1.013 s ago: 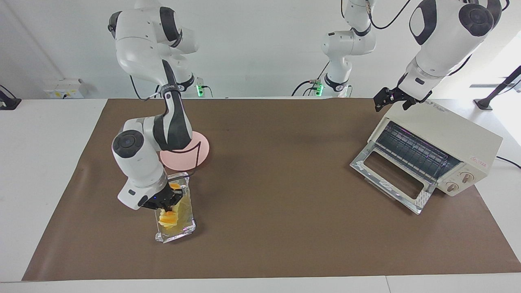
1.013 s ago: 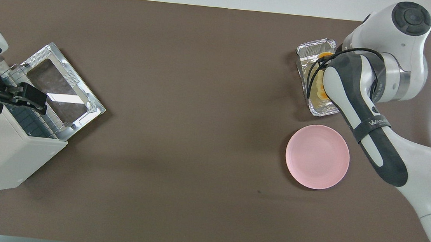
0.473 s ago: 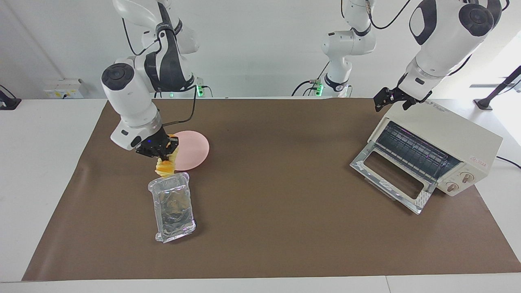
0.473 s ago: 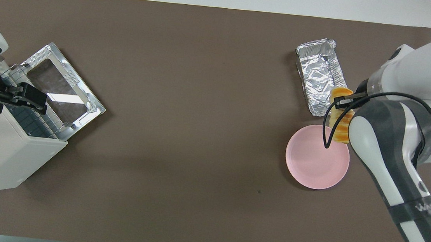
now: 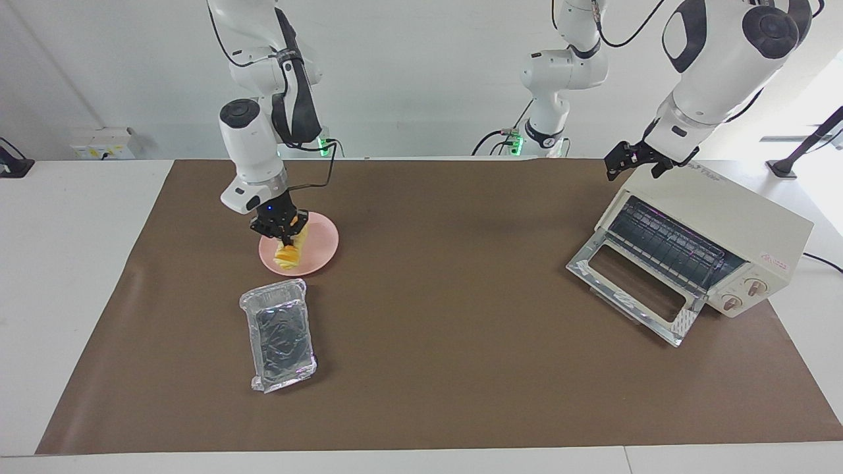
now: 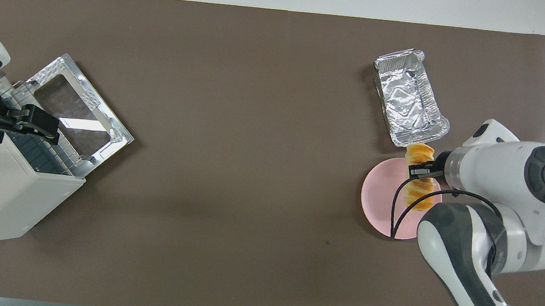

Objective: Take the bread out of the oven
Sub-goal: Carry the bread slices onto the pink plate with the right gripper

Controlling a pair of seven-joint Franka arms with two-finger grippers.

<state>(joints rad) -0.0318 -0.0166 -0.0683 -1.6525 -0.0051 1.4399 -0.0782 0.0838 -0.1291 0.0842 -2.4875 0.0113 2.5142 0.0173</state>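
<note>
My right gripper [image 5: 282, 230] is shut on the yellow-orange bread [image 5: 288, 255] and holds it over the round pink plate [image 5: 321, 247]. I cannot tell whether the bread's low end touches the plate. In the overhead view the gripper [image 6: 421, 172] clamps the bread [image 6: 419, 193] across its middle above the plate [image 6: 379, 202]. The cream-white oven [image 5: 731, 220] stands at the left arm's end of the table with its glass door [image 5: 632, 289] dropped open and its wire rack bare. My left gripper [image 5: 630, 160] waits over the oven's top edge, also shown in the overhead view [image 6: 33, 122].
An empty crinkled silver foil tray [image 5: 280, 332] lies on the brown mat, farther from the robots than the plate; it also shows in the overhead view [image 6: 409, 103]. A third robot arm [image 5: 560, 72] stands at the back past the table's edge.
My right gripper lifted the bread out of the foil tray and carried it toward the robots, over the pink plate. The tray is now empty. The left arm has not moved.
</note>
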